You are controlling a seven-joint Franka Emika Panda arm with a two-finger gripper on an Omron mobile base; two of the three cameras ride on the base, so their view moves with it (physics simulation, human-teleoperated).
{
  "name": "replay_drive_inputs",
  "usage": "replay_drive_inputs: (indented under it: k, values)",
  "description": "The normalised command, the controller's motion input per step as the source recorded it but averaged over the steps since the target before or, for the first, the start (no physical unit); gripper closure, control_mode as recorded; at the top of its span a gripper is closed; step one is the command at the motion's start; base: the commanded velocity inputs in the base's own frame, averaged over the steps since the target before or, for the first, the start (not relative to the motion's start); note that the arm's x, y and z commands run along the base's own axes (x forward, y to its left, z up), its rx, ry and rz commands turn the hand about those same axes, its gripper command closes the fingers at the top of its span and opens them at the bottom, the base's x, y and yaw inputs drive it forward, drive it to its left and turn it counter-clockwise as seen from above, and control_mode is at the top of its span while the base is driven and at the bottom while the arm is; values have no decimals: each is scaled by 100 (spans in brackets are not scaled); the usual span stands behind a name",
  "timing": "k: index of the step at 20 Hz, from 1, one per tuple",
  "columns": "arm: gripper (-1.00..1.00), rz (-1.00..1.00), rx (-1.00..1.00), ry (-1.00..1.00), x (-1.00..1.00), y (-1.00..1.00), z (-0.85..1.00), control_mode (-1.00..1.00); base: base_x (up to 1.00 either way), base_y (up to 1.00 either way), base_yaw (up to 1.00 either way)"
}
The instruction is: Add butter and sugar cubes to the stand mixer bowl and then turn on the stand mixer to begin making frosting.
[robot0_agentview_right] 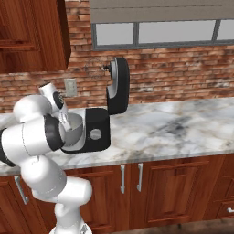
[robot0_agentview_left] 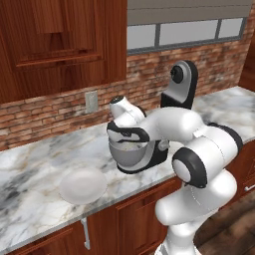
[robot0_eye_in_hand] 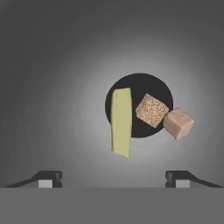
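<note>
Arm folding low over the stand mixer bowl near the surface's front edge, wrist hiding the gripper from the base views; gripper hanging wide apart, gripping nothing, above butter and two sugar cubes lying at the bowl's bottom, stand mixer head tilting up.

1. I'm in a home kitchen: a marble counter over wooden cabinets.
2. At my twelve o'clock, a brick wall under a window.
3. A black stand mixer and white plate sit on the counter.
</note>
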Motion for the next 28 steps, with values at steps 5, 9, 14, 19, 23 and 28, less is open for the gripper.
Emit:
replay_drive_inputs:
  k: [5,9,14,19,23,28]
  values:
    - [-100,5,1,-15,-15,0,75,-100,0,0,0]
    - [-100,4,0,-14,-36,0,71,-100,0,0,0]
    - [-100,5,0,-8,-47,-1,49,-100,0,0,0]
    - [-100,7,0,-5,-63,-22,25,-100,0,0,0]
    - [-100,12,3,-6,-73,-46,24,-100,0,0,0]
    - [-100,14,8,-8,-48,-65,24,-100,0,0,0]
